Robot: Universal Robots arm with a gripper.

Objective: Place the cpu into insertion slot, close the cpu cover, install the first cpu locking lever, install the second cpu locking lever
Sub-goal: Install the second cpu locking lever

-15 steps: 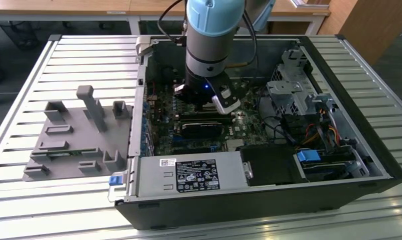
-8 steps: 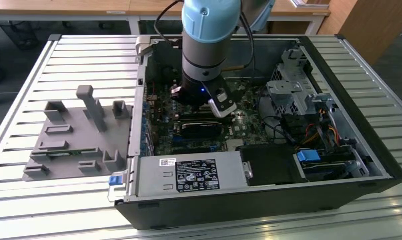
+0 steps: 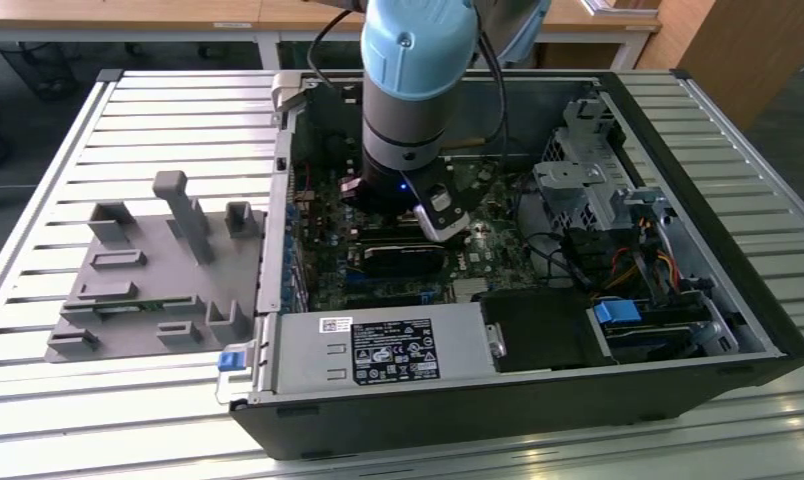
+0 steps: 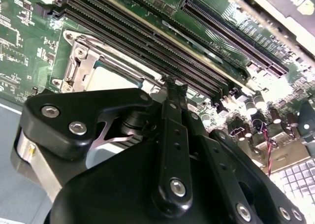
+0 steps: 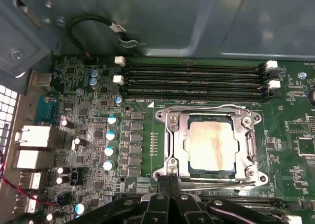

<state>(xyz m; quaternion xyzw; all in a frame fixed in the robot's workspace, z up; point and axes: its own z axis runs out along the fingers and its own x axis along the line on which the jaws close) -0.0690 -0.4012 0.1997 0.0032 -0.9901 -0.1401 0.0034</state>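
In the first wrist view the silver-tan cpu (image 5: 211, 147) lies flat in the insertion slot (image 5: 187, 123) on the green board. The silver cpu cover (image 5: 173, 135) is down around it, framing its face. One thin locking lever (image 5: 206, 107) runs along the cover's edge on the memory-slot side, and another (image 5: 221, 183) runs along the opposite edge. My gripper (image 5: 167, 180) is shut, its black fingertips (image 5: 172, 184) together at the end of that second lever by the socket's corner. The second wrist view has the fingers (image 4: 174, 93) just beside the cover (image 4: 81, 61) and cpu (image 4: 110, 79). In the exterior view the gripper (image 3: 445, 222) is low inside the open computer case.
Long black memory slots (image 5: 192, 79) lie beside the socket, and a row of capacitors (image 5: 110, 135) stands on its other side. The grey case wall (image 5: 197, 22) rises behind. A power supply (image 3: 375, 350) and drive cage (image 3: 589, 180) crowd the case; a grey fixture (image 3: 149, 270) sits on the slatted table.
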